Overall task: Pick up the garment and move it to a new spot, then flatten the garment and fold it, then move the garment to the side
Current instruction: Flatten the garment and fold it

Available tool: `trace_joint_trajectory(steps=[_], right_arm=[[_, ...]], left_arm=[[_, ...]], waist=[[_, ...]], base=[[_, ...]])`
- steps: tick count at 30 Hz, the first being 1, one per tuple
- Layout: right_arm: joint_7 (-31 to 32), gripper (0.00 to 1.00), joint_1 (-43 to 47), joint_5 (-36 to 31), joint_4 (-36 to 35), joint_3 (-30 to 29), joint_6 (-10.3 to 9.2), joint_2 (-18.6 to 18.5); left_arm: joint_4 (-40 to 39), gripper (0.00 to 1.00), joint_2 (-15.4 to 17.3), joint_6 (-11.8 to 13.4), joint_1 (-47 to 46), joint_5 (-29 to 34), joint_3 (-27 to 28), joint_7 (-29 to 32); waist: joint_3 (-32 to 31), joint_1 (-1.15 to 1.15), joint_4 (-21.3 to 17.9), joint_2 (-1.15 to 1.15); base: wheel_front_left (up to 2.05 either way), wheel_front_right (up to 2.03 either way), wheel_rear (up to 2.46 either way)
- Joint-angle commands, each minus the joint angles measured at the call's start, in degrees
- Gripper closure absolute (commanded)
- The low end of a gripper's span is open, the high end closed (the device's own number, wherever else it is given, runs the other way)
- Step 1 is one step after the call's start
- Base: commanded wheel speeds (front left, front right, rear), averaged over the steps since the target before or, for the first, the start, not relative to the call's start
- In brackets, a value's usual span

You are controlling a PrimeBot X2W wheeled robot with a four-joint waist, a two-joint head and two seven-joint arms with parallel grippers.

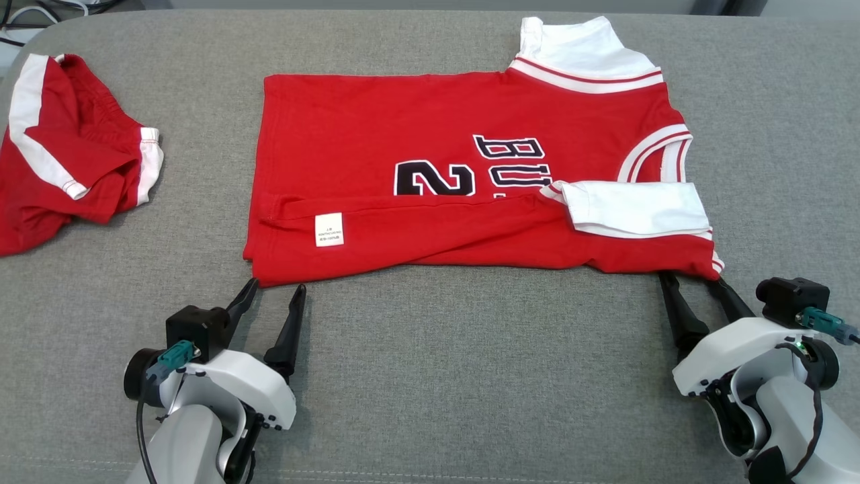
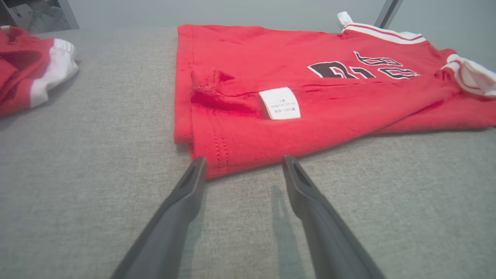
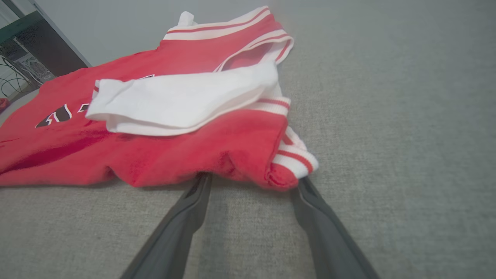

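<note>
The garment is a red jersey with white sleeves and dark lettering, lying flat on the grey cloth surface with its near long edge folded over. A white care label shows on that fold. My left gripper stands open at the jersey's near left corner, fingertips just at the hem. At the near right corner, by the striped trim, my right gripper is open with its fingertips tucked under the edge of the garment. Nothing is pinched between either pair of fingers.
A second red and white piece of clothing lies crumpled at the far left. The grey padded surface stretches bare between my two arms and to the right of the jersey. Cables and equipment show beyond the back edge.
</note>
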Motion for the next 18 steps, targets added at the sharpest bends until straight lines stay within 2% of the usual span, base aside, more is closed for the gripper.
trace_joint_trajectory(steps=[1,7,18], right_arm=[[-0.8,0.00,0.3,0.5,-1.5,0.6,-0.16,-0.1],[-0.8,0.00,1.8,2.9,-3.5,1.5,-0.16,-0.7],[-0.8,0.00,4.1,13.9,-6.5,3.9,-0.16,-2.1]], left_arm=[[-1.4,0.00,1.3,-0.4,-1.2,0.5,2.0,-0.6],[-1.7,0.00,1.0,-0.5,-0.8,1.7,2.6,-0.6],[-2.0,0.00,0.4,-0.7,-0.3,3.5,3.6,-0.6]], waist=[[0.0,0.00,0.0,0.00],[0.0,0.00,-0.4,0.00],[-0.6,0.00,-0.9,0.00]], base=[[0.00,0.00,0.00],[0.00,0.00,0.00],[0.00,0.00,0.00]])
